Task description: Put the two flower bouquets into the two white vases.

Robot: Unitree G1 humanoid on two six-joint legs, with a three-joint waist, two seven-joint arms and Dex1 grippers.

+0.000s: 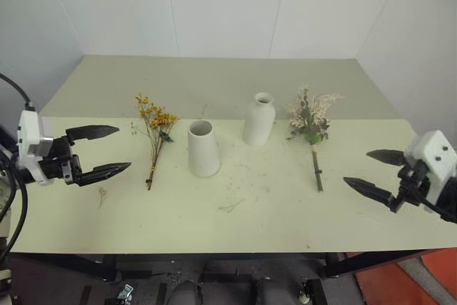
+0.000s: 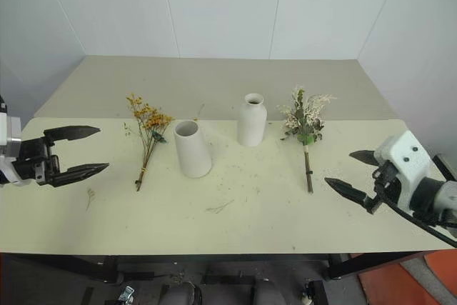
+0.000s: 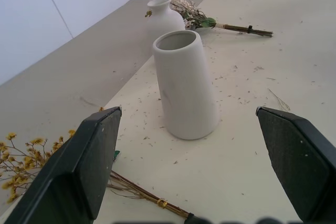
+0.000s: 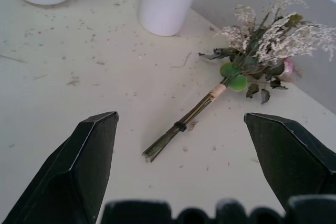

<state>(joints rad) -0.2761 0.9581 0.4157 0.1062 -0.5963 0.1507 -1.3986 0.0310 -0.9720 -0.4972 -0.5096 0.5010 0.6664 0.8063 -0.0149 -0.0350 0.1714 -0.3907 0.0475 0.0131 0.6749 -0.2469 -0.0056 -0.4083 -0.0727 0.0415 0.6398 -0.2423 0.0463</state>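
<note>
- Cone vase (image 1: 203, 148) stands upright mid-worktop (image 1: 235, 219).
- Bottle vase (image 1: 258, 119) stands just right of it, behind.
- Yellow spray (image 1: 155, 133) lies left of it; rose bouquet (image 1: 312, 130) lies right of the bottle vase.
- Left gripper (image 1: 101, 151) and right gripper (image 1: 376, 171) hover apart-fingered, empty, at the worktop's outer edges.

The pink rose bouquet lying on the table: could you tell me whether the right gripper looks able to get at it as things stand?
Probably yes. The pink rose bouquet lies flat on the table, apart from the bottle-shaped vase, and nothing stands between its stems and the open right gripper.
</note>
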